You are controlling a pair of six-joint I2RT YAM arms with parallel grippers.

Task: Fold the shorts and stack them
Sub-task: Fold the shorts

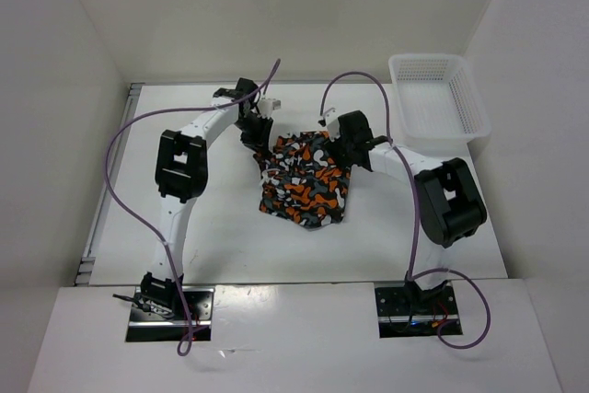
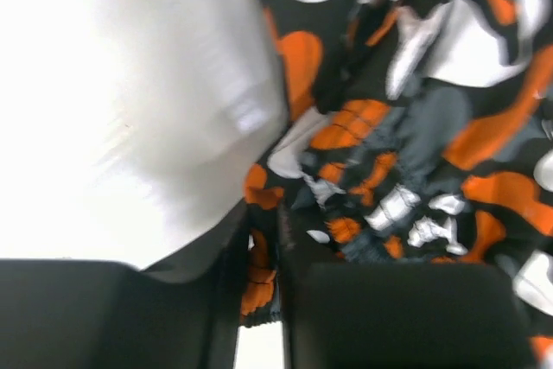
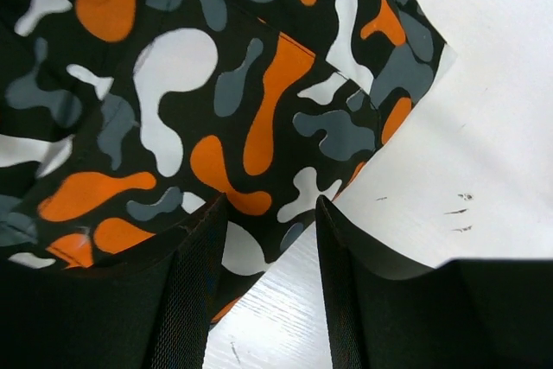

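The camouflage shorts (image 1: 304,181) lie bunched in the middle of the white table (image 1: 212,236), orange, black, grey and white. My left gripper (image 1: 260,140) is at their far left corner. In the left wrist view its fingers (image 2: 265,239) stand close together with an orange hem of the shorts (image 2: 415,144) pinched between them. My right gripper (image 1: 342,156) is at the far right edge of the cloth. In the right wrist view its jaws (image 3: 268,213) stand apart over a corner of the shorts (image 3: 216,92), with bare table showing in the gap.
A white plastic mesh basket (image 1: 437,98) stands at the back right of the table. White walls close in the left, back and right sides. The arms' purple cables (image 1: 124,181) loop above the table.
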